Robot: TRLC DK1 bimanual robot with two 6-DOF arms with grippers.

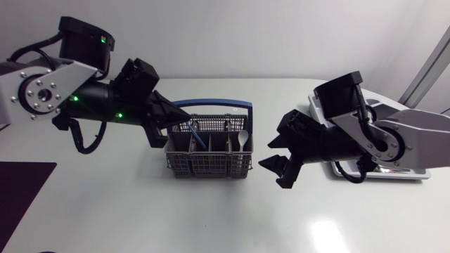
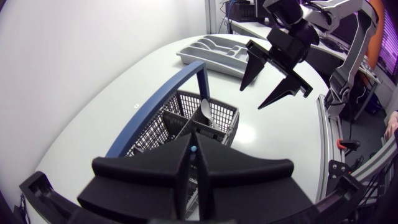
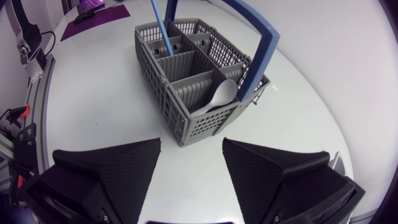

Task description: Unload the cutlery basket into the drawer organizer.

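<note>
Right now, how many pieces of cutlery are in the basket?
2. A blue-handled utensil stands in one compartment, held by the left gripper; a white spoon leans in the end compartment nearest the right gripper. More may be hidden.

Basket (image 1: 209,163) is sitting at centre, a spoon (image 1: 242,138) lying in its right-end compartment, a utensil (image 1: 197,134) standing nearer its left end; organizer (image 2: 208,65) is lying farther right.

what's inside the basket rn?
White spoon in the end compartment nearest the right gripper. Blue-handled utensil in a far compartment, left gripper shut on its top. Its lower end is hidden behind the dividers. Nothing else shows.
</note>
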